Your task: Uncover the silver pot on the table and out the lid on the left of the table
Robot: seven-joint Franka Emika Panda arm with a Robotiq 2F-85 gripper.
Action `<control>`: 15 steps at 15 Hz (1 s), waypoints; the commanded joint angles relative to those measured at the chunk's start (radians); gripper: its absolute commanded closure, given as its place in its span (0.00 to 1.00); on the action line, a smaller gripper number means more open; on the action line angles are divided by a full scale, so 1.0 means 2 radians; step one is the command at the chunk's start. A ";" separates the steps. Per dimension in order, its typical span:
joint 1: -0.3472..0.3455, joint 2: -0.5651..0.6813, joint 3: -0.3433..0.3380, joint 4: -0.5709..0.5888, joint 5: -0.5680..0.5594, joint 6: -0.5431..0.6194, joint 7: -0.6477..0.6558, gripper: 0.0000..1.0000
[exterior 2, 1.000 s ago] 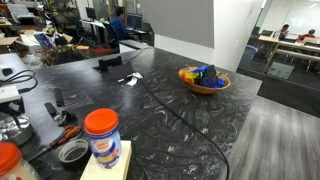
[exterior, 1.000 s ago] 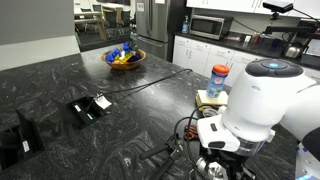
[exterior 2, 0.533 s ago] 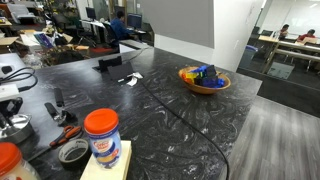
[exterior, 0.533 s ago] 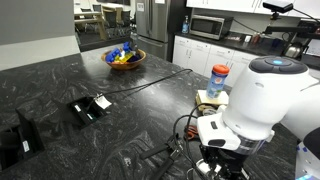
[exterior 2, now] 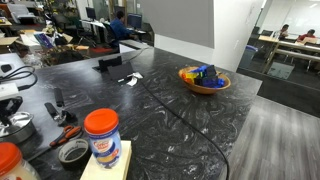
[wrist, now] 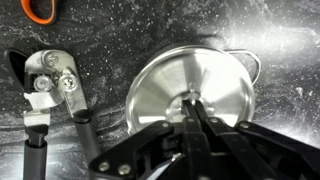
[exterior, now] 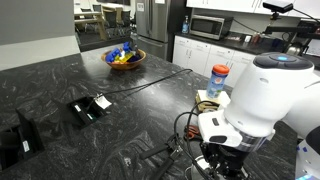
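Note:
The wrist view looks down on the lid point(wrist: 160, 88), a shiny round disc that sits flat on the silver pot point(wrist: 251, 64). Only the pot's rim and a side handle show. My gripper point(wrist: 192, 104) is shut on the lid's small central knob, which its fingers almost hide. In an exterior view my gripper point(exterior 2: 12, 110) hangs low over the lid point(exterior 2: 19, 127) at the edge of the dark marbled table point(exterior 2: 170, 110). In an exterior view the gripper hides part of the pot and is partly cut off at the bottom.
A can opener point(wrist: 55, 85) lies beside the pot, with an orange scissors handle point(wrist: 40, 9) beyond it. A wooden bowl of colourful items point(exterior: 125, 57) stands far back, an orange-lidded jar point(exterior 2: 102, 135) is nearby, and a black cable point(exterior: 150, 80) crosses the table.
The jaws have closed onto the lid's knob. The arm has shifted slightly sideways over the pot. The lid and pot have not moved.

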 commanded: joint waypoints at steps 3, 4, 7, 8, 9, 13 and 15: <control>-0.003 -0.049 -0.001 -0.010 -0.014 -0.002 0.020 0.99; -0.007 -0.058 -0.002 -0.010 -0.024 -0.005 0.035 0.99; -0.018 -0.077 -0.008 -0.007 -0.052 -0.010 0.076 0.99; -0.024 -0.081 -0.012 -0.004 -0.065 -0.013 0.087 0.99; -0.032 -0.082 -0.014 0.000 -0.083 -0.016 0.103 0.99; -0.065 -0.071 -0.029 0.024 -0.138 -0.024 0.137 0.99; -0.075 -0.055 -0.044 0.047 -0.139 -0.033 0.129 0.99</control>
